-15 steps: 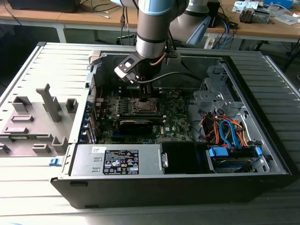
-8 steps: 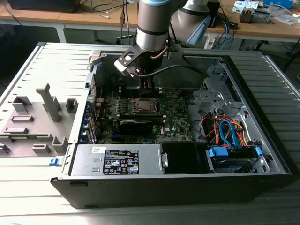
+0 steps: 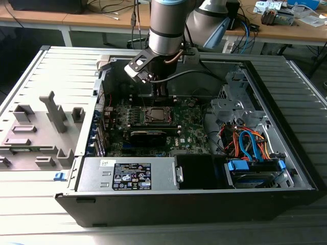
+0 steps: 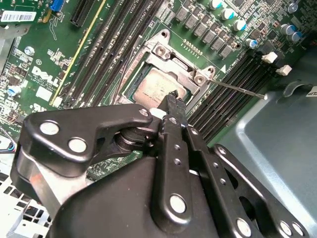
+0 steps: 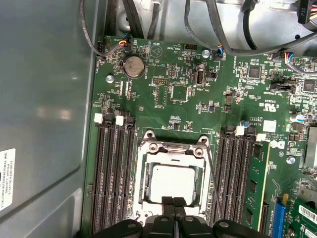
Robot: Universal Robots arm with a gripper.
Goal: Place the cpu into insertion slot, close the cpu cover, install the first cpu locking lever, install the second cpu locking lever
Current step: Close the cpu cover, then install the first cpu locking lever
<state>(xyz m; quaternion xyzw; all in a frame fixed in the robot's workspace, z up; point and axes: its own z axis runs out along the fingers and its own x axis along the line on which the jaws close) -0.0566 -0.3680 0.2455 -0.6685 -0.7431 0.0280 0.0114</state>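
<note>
The cpu [image 5: 172, 181], a silvery square chip, lies in the insertion slot [image 5: 142, 214] on the green motherboard [image 5: 163, 79]. The cpu cover [image 5: 171, 148], a silver frame with a window, lies flat over it. A thin wire locking lever [image 5: 214, 183] runs along one side of the socket; in the second wrist view a lever [image 4: 240, 89] sticks out past the socket's corner. My gripper [image 5: 173, 202] is shut with nothing between its fingers, its tips at the cover's edge over the cpu [image 4: 157, 89]. In the exterior view the gripper [image 3: 161, 97] hangs just above the socket [image 3: 157, 115].
Black memory slots [image 5: 115, 173] flank the socket on both sides. The grey case wall [image 5: 44, 99] stands close by. A power supply [image 3: 127, 176] and a drive cage with orange and blue cables [image 3: 250, 145] fill the case's front. Grey fixtures [image 3: 36, 132] sit at the exterior view's left.
</note>
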